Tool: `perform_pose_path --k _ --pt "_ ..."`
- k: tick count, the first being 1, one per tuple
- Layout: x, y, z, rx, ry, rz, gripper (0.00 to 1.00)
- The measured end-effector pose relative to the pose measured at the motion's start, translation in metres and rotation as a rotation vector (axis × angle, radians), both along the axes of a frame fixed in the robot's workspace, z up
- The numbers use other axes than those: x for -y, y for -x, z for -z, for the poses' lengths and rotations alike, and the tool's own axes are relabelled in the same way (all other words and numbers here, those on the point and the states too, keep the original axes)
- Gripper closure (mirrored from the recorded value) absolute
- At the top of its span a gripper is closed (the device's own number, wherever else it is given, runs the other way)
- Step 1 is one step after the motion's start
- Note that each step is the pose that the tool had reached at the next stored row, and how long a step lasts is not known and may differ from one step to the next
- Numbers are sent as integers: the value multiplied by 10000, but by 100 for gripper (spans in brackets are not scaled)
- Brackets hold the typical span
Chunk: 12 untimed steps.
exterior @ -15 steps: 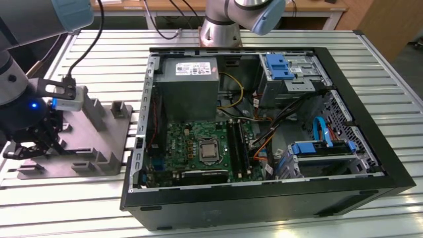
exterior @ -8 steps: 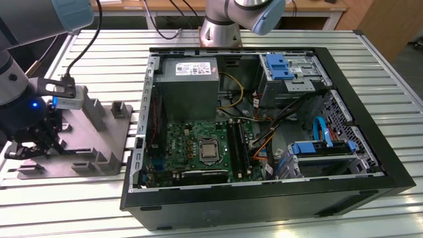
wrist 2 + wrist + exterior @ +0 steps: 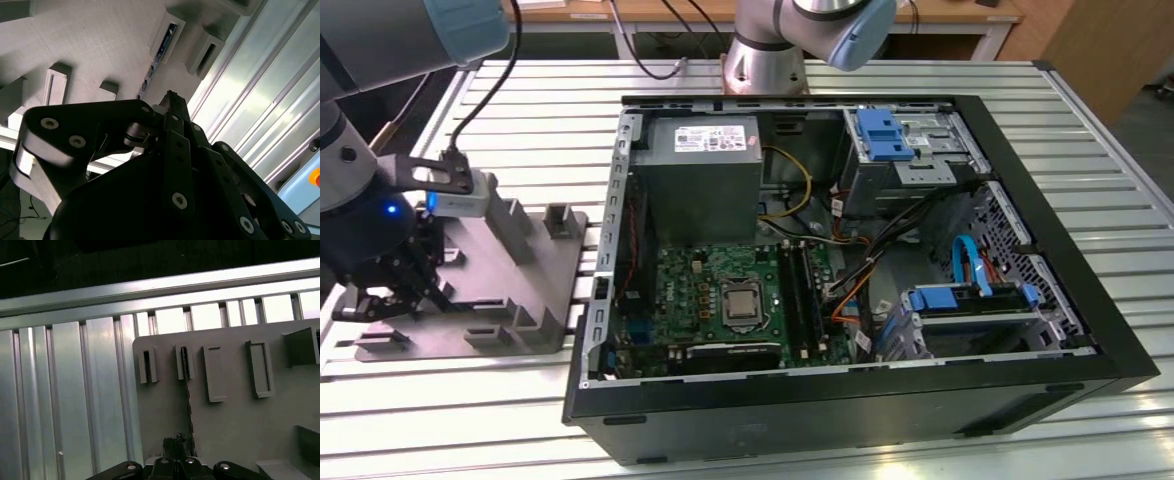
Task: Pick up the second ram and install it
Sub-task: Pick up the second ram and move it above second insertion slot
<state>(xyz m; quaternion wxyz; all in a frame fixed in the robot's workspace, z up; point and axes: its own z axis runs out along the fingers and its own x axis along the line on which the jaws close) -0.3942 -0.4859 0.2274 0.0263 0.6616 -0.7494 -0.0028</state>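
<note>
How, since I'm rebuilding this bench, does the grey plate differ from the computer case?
The plate is light grey; the case is black. The plate lies low with small upright blocks; the case is a deep open box holding a green board. Both rest on the slatted metal table.

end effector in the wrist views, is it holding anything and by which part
The end effector looks shut on the second ram, pinching the near end of the thin stick; the far end sits in a slot of the gray fixture.
</note>
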Motion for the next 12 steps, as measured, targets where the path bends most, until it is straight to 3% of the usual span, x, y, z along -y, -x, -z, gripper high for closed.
perform_pose_path --k 12 --pt "0 0 0 0 0 -752 90"
